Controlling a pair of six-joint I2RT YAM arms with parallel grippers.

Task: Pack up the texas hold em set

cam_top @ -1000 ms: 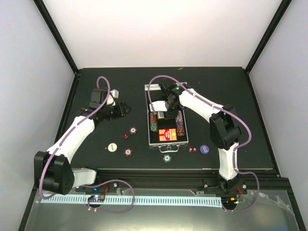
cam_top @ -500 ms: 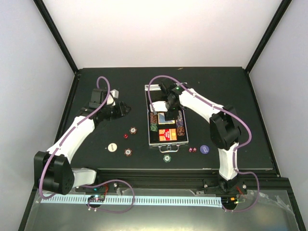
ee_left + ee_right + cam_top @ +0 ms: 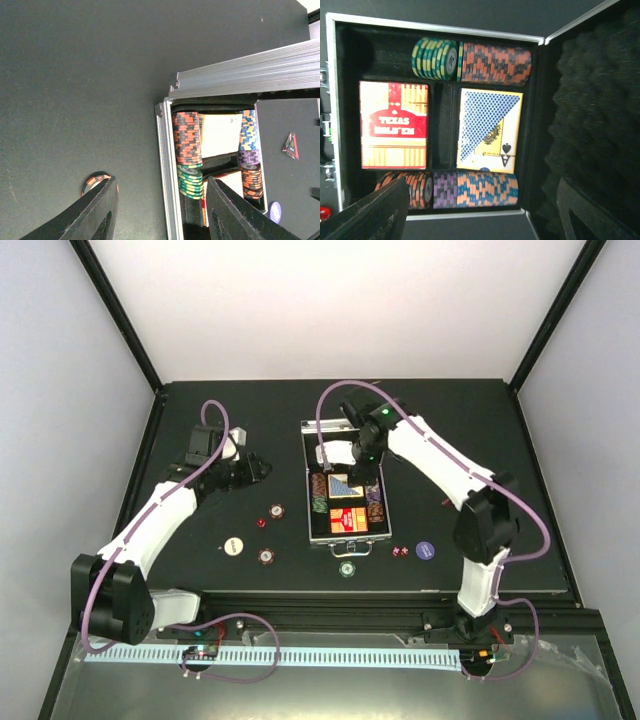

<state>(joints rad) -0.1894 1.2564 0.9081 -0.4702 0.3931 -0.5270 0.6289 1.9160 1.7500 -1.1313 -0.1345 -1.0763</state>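
Matte black counter (image 3: 260, 405). White enclosure walls (image 3: 340, 300) at 9, 12, 3 o'clock, black corner posts (image 3: 117, 315) at 11 and 1. White slotted cable duct (image 3: 330, 656) along 6 o'clock edge.

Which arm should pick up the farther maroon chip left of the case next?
Likely left. The left gripper hangs open and empty near the maroon chip, on that side of the case; the right gripper is over the case.
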